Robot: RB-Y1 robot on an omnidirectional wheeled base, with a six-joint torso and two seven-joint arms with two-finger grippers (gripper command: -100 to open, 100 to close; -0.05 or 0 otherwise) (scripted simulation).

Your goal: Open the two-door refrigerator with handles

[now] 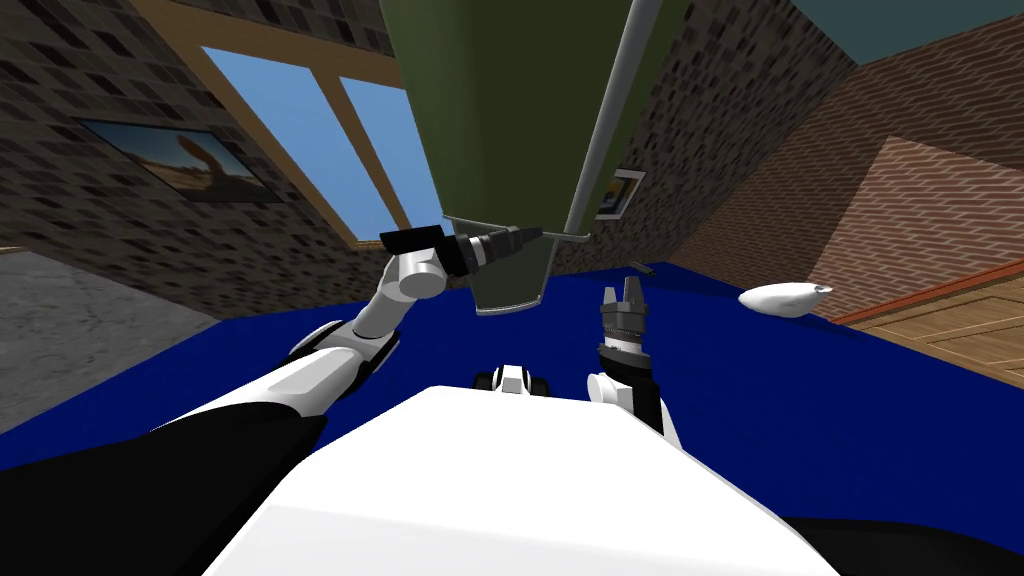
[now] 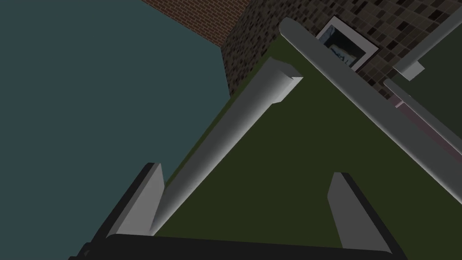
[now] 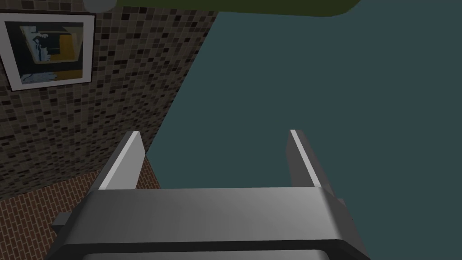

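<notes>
Olive-green and tall, the two-door refrigerator (image 1: 500, 100) is standing directly in front of the RB-Y1 robot on a deep blue floor (image 1: 800, 400), backed by a dark mosaic-tiled wall. The left gripper (image 1: 528, 236) is reaching out to the refrigerator's front, low on the cabinet. Seen from the left wrist, the left gripper (image 2: 246, 171) is spreading its fingers wide around a round, light grey handle bar (image 2: 225, 135) that is running along the green door face (image 2: 288, 180). The bar is sitting just beside one finger (image 2: 140, 203) and well apart from the other, and nothing is being squeezed yet. A second, longer grey bar (image 2: 361, 90) is running crosswise past its end; that is the edge trim of the green door. The right gripper (image 1: 622, 292) is waiting lower down, near the robot's chest, and the right wrist view is showing the right gripper (image 3: 213, 133) with fingers wide apart and holding nothing. The door is likely to feel heavy and rigid, resisting at first and then swinging on its hinges. The smooth, stiff bar could slip through thin blades, so the best hold is probably a centred, firm pinch across the bar, followed by a pull along the door's arc.
</notes>
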